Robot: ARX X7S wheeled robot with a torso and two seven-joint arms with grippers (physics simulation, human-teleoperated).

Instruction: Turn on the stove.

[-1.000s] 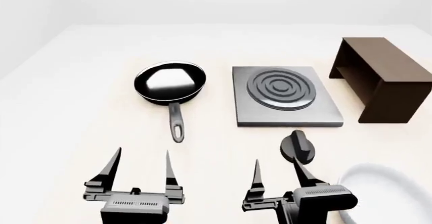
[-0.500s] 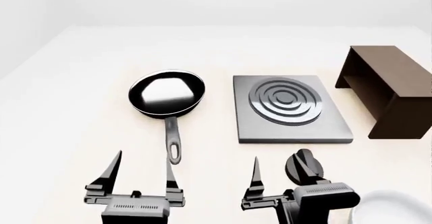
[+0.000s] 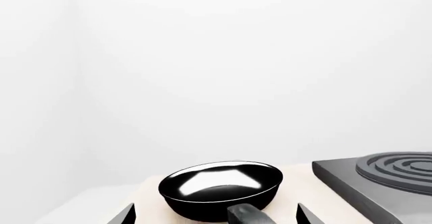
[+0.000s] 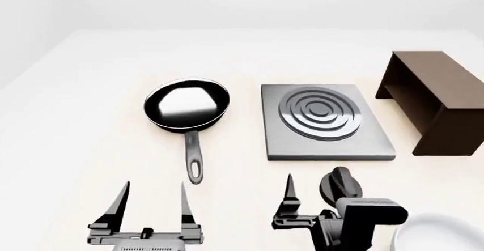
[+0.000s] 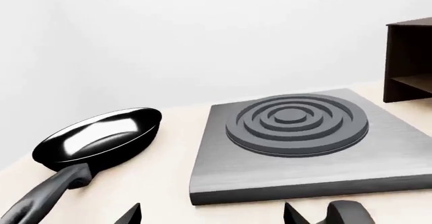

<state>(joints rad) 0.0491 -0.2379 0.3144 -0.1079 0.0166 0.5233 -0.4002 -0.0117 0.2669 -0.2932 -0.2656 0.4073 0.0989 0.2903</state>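
Note:
The stove (image 4: 327, 122) is a flat grey square hotplate with a ring burner, right of the table's middle. Its small black knob (image 4: 340, 186) stands on the table just in front of it. My right gripper (image 4: 312, 186) is open at the near edge of the head view; its right finger lies against or over the knob there. In the right wrist view the stove (image 5: 297, 133) fills the middle and the knob (image 5: 347, 214) shows just outside the right finger of the open gripper (image 5: 212, 215). My left gripper (image 4: 153, 185) is open and empty, near the pan's handle.
A black frying pan (image 4: 187, 105) lies left of the stove, handle towards me; it also shows in the left wrist view (image 3: 221, 188). A dark brown shelf (image 4: 434, 101) stands right of the stove. A white rounded object (image 4: 438, 234) sits at the near right corner.
A second ago the head view shifted, so the scene moved lower in the picture. Since half a second ago, only the left gripper has drawn slightly back towards me.

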